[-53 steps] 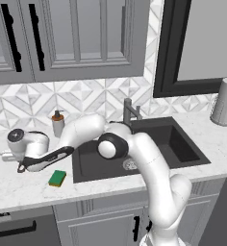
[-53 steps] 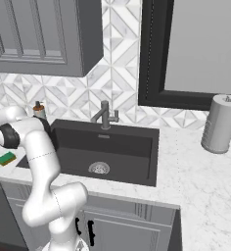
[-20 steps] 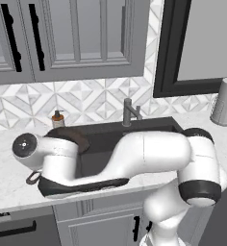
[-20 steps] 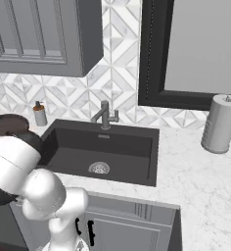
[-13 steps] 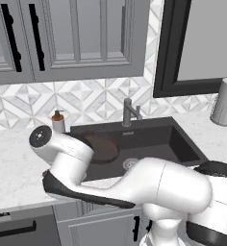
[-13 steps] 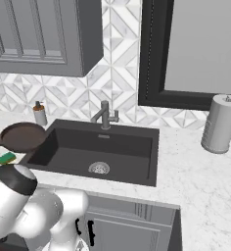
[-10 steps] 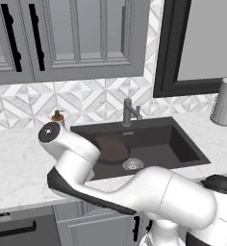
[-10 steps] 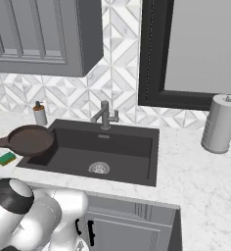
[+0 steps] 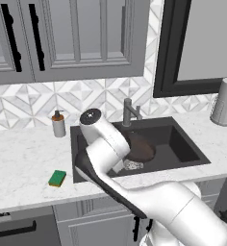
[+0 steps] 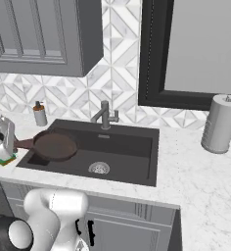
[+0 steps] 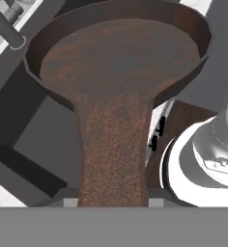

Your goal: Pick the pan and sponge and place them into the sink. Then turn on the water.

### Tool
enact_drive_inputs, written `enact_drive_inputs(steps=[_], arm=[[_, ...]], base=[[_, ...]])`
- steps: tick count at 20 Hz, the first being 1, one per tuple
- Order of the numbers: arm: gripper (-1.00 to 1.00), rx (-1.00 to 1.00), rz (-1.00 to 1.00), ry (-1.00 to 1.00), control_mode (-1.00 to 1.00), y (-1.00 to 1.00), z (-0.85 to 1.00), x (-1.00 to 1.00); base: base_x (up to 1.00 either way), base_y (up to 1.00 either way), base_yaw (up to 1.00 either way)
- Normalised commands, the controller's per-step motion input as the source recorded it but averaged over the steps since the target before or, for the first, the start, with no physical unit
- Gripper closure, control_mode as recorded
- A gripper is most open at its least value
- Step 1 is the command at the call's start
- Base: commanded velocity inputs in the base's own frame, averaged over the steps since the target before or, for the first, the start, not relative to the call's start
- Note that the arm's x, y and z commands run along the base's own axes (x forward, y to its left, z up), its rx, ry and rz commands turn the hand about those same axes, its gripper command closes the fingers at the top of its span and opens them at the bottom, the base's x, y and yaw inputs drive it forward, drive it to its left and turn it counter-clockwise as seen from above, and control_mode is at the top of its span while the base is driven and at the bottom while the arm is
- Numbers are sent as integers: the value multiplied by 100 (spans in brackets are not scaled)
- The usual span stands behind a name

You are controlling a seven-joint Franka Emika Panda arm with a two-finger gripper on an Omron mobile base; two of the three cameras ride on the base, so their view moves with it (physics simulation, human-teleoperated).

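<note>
Right base view: the pan (image 10: 55, 145) hangs level over the left half of the sink (image 10: 127, 152), its handle pointing left toward the gripper (image 10: 12, 143).
Gripper: at the left edge of the basin, above the counter; jaws clenched on the end of the pan's handle.
Pan, seen from the hand: the dark brown bowl (image 11: 118, 53) sits straight ahead, its handle running back between the fingers; the inside looks bare.
Pan, from the left base view: only part of its round rim (image 9: 139, 148) shows past the white arm, above the basin floor and near the drain (image 9: 132, 165).
Sponge: green top, yellow under; it lies flat on the marble counter (image 9: 24, 163) left of the sink, well apart from the pan (image 9: 57, 178). From the right side it peeks out just beneath the gripper (image 10: 8, 160).
Sink: dark basin, round metal drain near the middle (image 10: 99, 168).
Faucet: grey, at the far rim of the basin (image 10: 104, 115); no water visible.
Soap bottle: upright on the counter by the far left corner of the sink (image 9: 58, 124).
Paper towel roll: standing on the counter far right (image 10: 219, 123).
</note>
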Motion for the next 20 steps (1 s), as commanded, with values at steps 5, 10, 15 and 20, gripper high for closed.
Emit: enact_drive_inputs(steps=[5,10,15,20], arm=[[100,10,2,0,-100,-83,0,38],[100,4,-1,0,-100,-52,0,60],[100,0,-8,4,-100,-33,-5,68],[100,0,-13,12,-100,-18,-24,52]], base=[[0,0,0],[0,0,0],[0,0,0],[0,0,0]])
